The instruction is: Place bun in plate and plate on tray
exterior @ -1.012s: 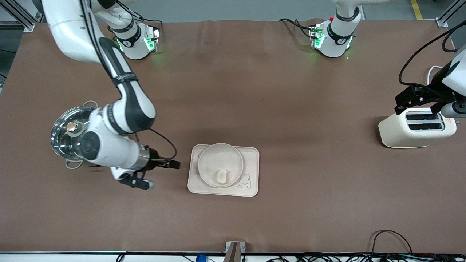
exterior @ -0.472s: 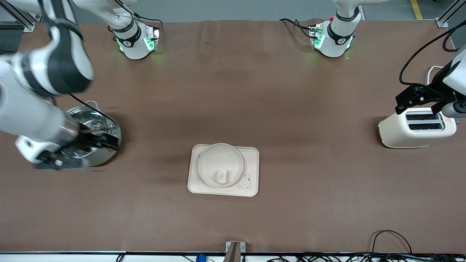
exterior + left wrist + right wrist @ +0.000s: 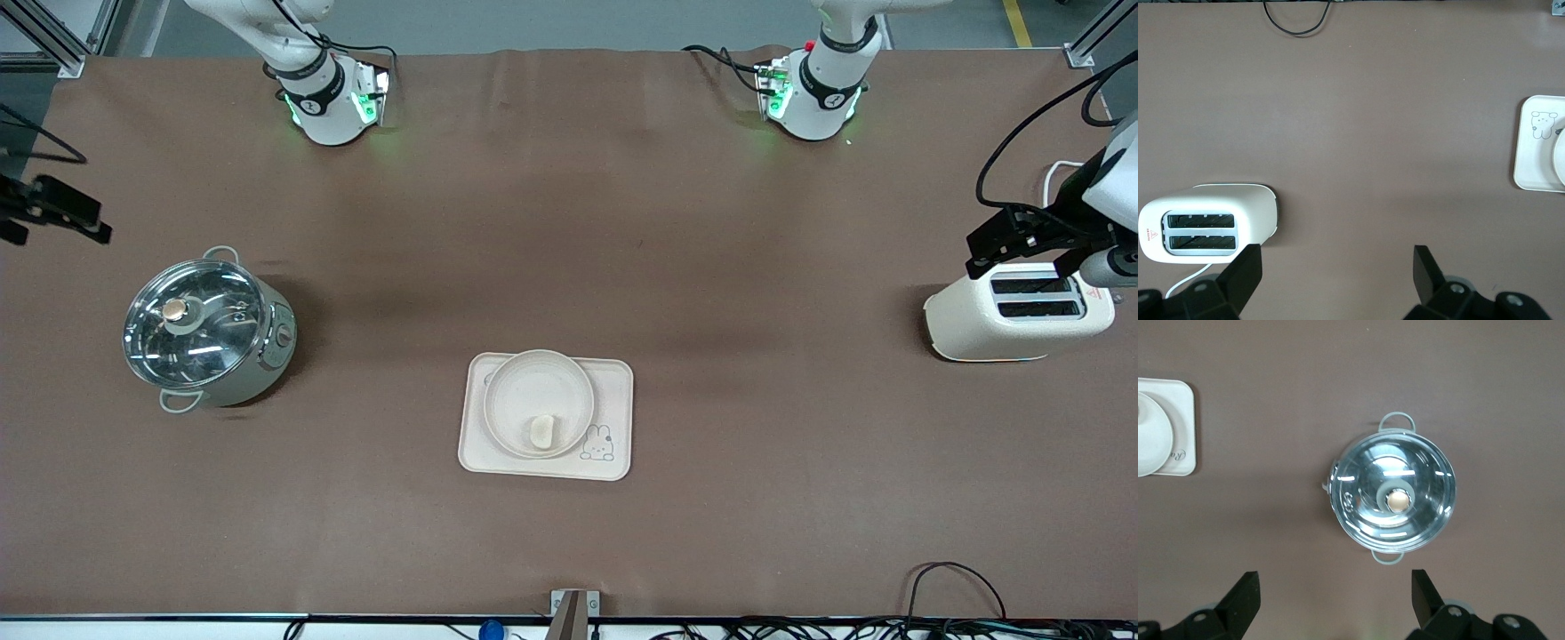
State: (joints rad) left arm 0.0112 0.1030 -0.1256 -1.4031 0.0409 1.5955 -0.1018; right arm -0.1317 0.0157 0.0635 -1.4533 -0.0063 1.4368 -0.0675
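The bun (image 3: 540, 431) lies in the round cream plate (image 3: 532, 391). The plate sits on the cream rabbit tray (image 3: 614, 391) at the table's middle. My right gripper (image 3: 1335, 597) is open and empty, high over the bare table beside the pot. Only a black part of it (image 3: 55, 210) shows at the edge of the front view. My left gripper (image 3: 1337, 270) is open and empty, and waits high up by the toaster; it also shows in the front view (image 3: 1031, 238). Both wrist views catch an edge of the tray (image 3: 1536, 150) (image 3: 1178, 427) and of the plate (image 3: 1559, 160) (image 3: 1151, 435).
A steel pot with a glass lid (image 3: 204, 331) stands toward the right arm's end of the table; it also shows in the right wrist view (image 3: 1393, 499). A cream toaster (image 3: 1018, 311) stands at the left arm's end and shows in the left wrist view (image 3: 1208, 223). Cables (image 3: 956, 587) lie along the near edge.
My right arm has swung away from beside the tray, over the pot, and risen toward the table's edge at its own end. The left arm, plate, bun and tray have not moved.
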